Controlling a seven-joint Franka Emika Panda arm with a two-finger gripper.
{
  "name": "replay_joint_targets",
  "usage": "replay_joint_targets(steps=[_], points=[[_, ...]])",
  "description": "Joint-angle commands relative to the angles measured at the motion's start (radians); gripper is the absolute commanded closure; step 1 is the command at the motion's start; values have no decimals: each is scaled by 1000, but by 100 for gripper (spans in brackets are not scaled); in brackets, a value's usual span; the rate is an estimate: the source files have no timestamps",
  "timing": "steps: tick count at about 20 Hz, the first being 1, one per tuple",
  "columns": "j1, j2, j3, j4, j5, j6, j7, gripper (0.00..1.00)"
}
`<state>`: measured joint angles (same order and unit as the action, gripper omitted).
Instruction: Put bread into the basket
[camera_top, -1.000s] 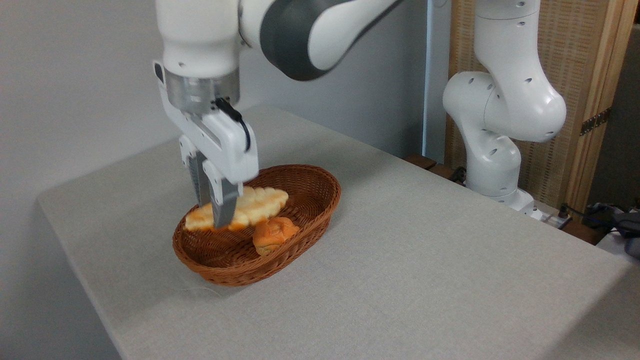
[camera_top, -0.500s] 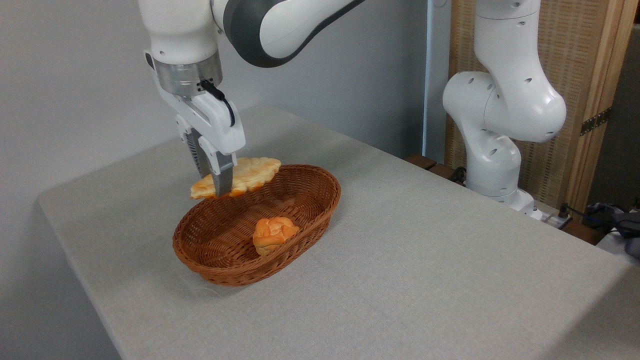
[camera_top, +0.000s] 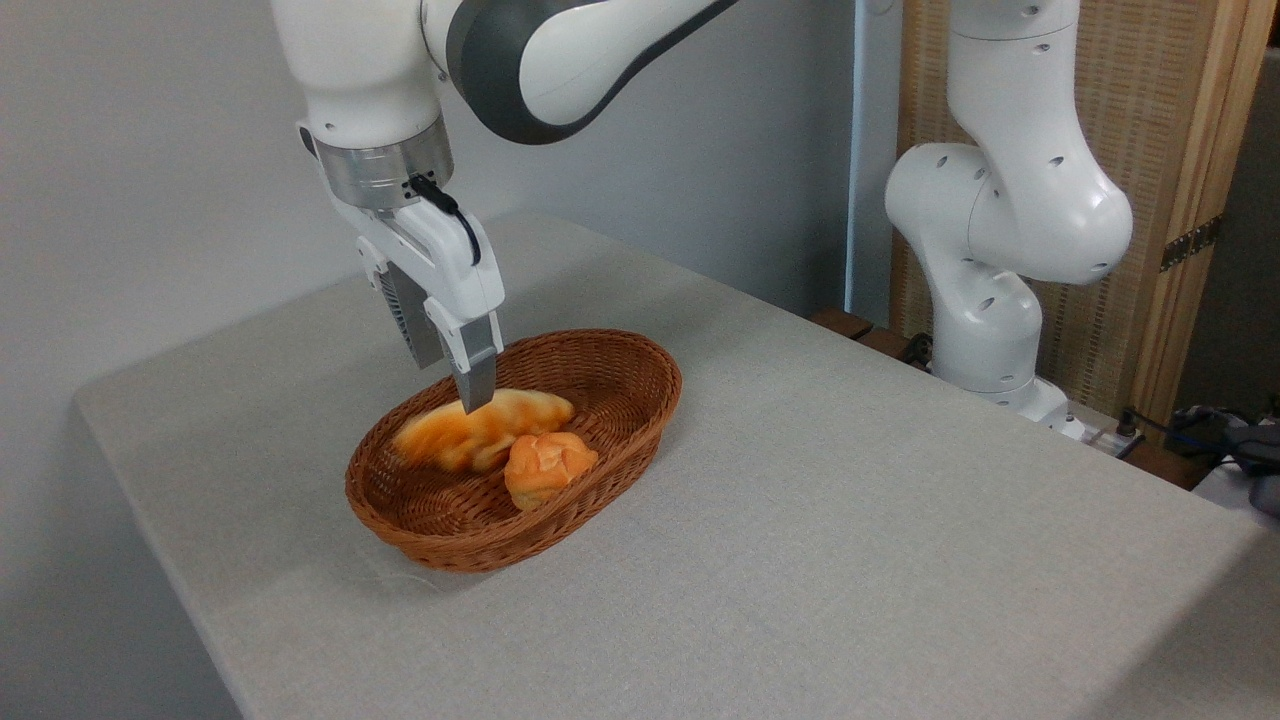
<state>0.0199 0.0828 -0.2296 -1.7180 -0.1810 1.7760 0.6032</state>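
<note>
Hanging over the far-left part of the basket (camera_top: 620, 395), the hand (camera_top: 462, 385) points down with its fingers apart and nothing between them; one grey fingertip (camera_top: 480, 385) ends just above the bread (camera_top: 470, 432). The second finger sits behind the first, toward the wall side.

Bread lies inside the basket, along its far-left inner side, blurred in the picture; whether it touches the fingertip cannot be told. Just in front of it, nearer the basket's middle, sits a small round orange bun (camera_top: 548, 468), touching or nearly touching the loaf.

Oval and brown, the woven basket stands on the table (camera_top: 850, 520), toward the table's left half. A pale grey cloth with a fine weave covers the table, and the rounded corner of the table shows to the left of the basket. A faint shadow lies on the cloth at the basket's near edge.

White arm (camera_top: 560, 50) with a dark grey joint reaches from above the basket over to the right, where its base column (camera_top: 1000, 250) stands beyond the table's far right edge. Behind the basket is a plain light grey wall (camera_top: 150, 150). To the right of the base column stands a wooden-framed woven screen (camera_top: 1190, 180), and dark cables (camera_top: 1210, 430) lie low at the right edge.
</note>
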Motion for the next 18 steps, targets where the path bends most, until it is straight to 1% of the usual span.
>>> replay_joint_targets(steps=[1,5,7,8,10,13,15,16,18], points=[[-3,-3,3,3,15,-23,-8,0],[-3,-5,10,6,20,-21,-3,0],[-1,-11,12,8,60,-18,-2,0],[-1,-14,13,9,93,-13,-2,0],[-1,-14,16,33,116,-7,-2,0],[6,-14,21,63,120,-7,-5,0],[6,-14,47,80,120,-7,-5,0],[6,-15,70,95,118,-10,-5,0],[6,-15,79,116,118,-13,-3,0]])
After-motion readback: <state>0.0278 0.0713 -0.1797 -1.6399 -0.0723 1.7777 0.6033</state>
